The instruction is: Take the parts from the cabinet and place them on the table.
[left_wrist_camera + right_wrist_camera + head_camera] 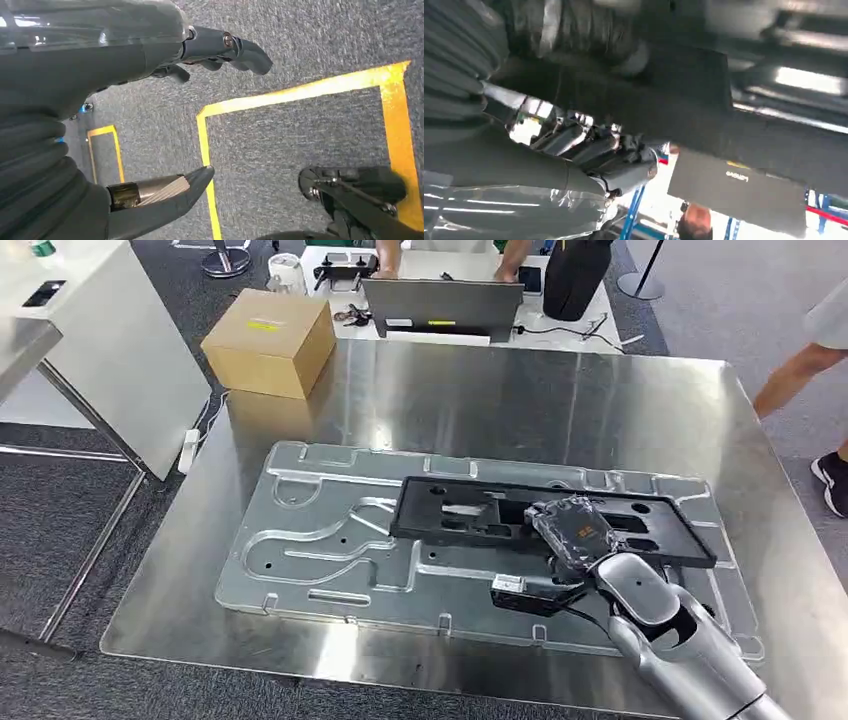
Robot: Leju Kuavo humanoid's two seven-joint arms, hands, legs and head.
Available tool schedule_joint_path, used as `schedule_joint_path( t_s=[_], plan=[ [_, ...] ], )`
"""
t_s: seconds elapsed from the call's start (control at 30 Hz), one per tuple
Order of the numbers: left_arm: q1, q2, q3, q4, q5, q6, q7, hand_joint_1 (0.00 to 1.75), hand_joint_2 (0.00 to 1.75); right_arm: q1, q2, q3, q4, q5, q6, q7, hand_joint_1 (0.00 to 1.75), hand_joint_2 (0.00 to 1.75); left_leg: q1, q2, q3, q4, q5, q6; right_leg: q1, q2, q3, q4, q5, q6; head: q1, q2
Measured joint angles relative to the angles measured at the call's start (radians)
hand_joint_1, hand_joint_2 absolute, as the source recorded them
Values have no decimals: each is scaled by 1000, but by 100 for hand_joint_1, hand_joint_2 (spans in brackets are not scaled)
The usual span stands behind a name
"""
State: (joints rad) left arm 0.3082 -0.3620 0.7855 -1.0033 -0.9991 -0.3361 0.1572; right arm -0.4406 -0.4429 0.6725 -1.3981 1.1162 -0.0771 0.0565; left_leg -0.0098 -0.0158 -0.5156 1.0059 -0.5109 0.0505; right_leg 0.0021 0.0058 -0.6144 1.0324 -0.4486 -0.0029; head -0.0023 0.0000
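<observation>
With my right hand (572,532) apparently gripping the black frame (470,510) over the metal plate (300,550), toward five o'clock on the bench (600,400), placing is underway; next comes release. My left hand (165,125) hangs spread.

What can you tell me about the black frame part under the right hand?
The black frame part is a long, flat, matte rectangular piece, plastic by its look, with raised edges and several cutouts. It lies tilted and slightly skewed on the silver metal plate on the steel table. The right hand grips its near edge towards the right end. Nothing else touches it.
</observation>
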Motion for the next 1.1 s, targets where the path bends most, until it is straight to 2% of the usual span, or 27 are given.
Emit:
schedule_joint_path(
  t_s=[0.17,0.4,0.43,0.83,1.1],
  plan=[
    [0,0,-1,-1,-3,0,24,0,175,18,13,-6,16,-1,-3,-4,0,0,1,0,0,-2,-1,-10,1,0,1,0,-1,-1,0,0],
    [2,0,-1,-5,-2,3,29,0,175,28,22,-20,24,-1,-3,-4,0,0,2,0,0,-2,0,-13,-2,0,5,0,0,-1,0,0],
    [2,0,-1,-6,-2,3,30,0,0,28,22,-21,24,-1,-3,-4,0,0,1,0,0,-2,0,-13,-2,0,5,0,0,-1,0,0],
    [2,0,-1,-6,37,-11,26,0,0,28,28,-26,17,11,-18,-12,0,0,-2,0,0,1,0,-12,-5,0,7,0,2,2,0,0],
    [6,0,-8,-7,53,-8,26,0,0,30,29,-26,-79,0,-40,-29,0,0,-2,0,0,2,0,-12,-6,0,7,0,2,2,0,0]
  ],
)
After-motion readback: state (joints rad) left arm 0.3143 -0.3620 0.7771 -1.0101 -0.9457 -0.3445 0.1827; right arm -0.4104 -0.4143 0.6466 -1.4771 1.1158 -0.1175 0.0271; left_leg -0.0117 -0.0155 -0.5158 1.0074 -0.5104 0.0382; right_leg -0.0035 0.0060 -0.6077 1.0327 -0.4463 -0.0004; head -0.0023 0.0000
